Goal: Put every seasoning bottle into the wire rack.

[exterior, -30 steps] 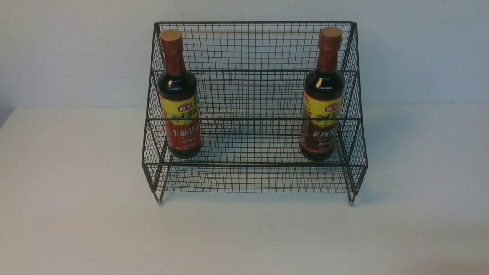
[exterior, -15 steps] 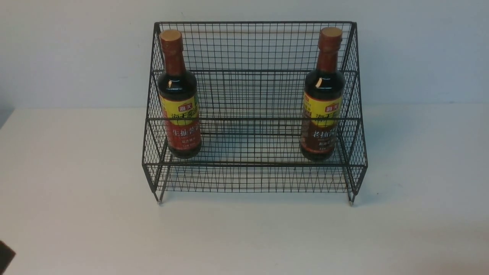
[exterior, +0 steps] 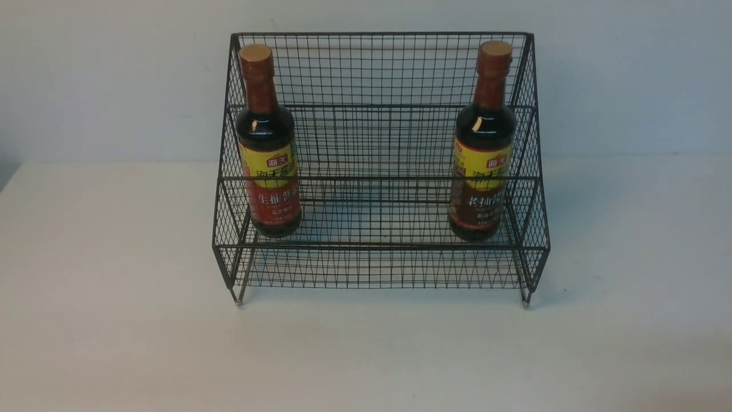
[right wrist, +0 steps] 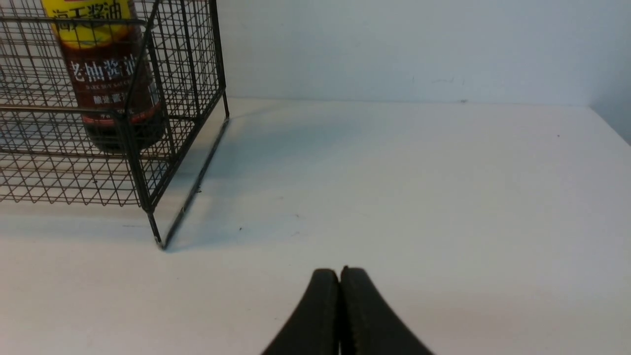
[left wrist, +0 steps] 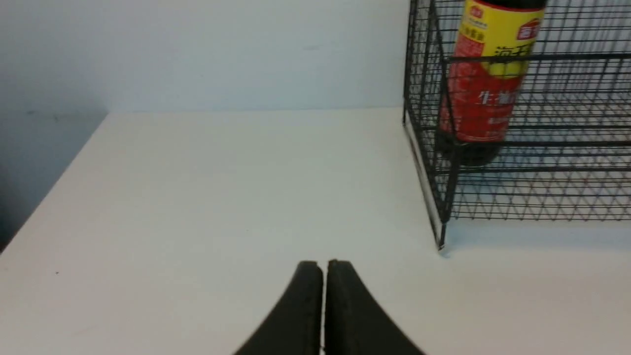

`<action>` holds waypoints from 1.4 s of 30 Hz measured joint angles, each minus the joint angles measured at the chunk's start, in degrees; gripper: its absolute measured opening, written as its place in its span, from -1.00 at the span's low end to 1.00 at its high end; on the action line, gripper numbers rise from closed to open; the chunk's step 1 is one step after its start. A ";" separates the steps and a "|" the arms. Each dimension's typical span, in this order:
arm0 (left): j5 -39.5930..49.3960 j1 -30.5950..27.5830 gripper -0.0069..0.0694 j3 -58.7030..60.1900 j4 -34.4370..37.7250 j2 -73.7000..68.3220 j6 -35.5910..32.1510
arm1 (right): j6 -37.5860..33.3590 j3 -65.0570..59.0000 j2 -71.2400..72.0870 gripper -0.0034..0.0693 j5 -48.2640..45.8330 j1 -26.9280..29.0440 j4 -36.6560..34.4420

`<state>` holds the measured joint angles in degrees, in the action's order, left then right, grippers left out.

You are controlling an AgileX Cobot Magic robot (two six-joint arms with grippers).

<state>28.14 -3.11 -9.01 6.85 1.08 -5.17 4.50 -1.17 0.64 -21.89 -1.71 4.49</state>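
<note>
1. Rack (exterior: 377, 143) on table (exterior: 114, 320); red-label bottle (exterior: 267, 143) upright at its left end, brown-label bottle (exterior: 482, 143) upright at its right end.
2. Left gripper (left wrist: 323, 268), right gripper (right wrist: 340, 273): jaws closed, empty, above table.

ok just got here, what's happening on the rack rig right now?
Nothing is being handled. Both seasoning bottles stand upright inside the wire rack: the red-label bottle at its left end, the brown-label bottle at its right end. The left gripper and right gripper are both shut and empty, over bare table off to either side of the rack, out of the front view. From how things lie, the placing looks done.
</note>
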 joint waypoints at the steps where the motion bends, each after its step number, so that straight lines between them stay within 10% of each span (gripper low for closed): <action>1: -1.06 1.70 -0.83 1.27 -2.60 0.00 2.23 | 0.00 0.00 0.00 -0.95 0.00 0.00 0.00; 42: -6.33 4.30 -0.83 10.53 -7.84 0.00 5.17 | 0.00 0.00 0.00 -0.95 0.00 0.00 0.00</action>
<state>21.81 1.18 1.52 -0.99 1.08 0.00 4.50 -1.17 0.64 -21.89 -1.71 4.49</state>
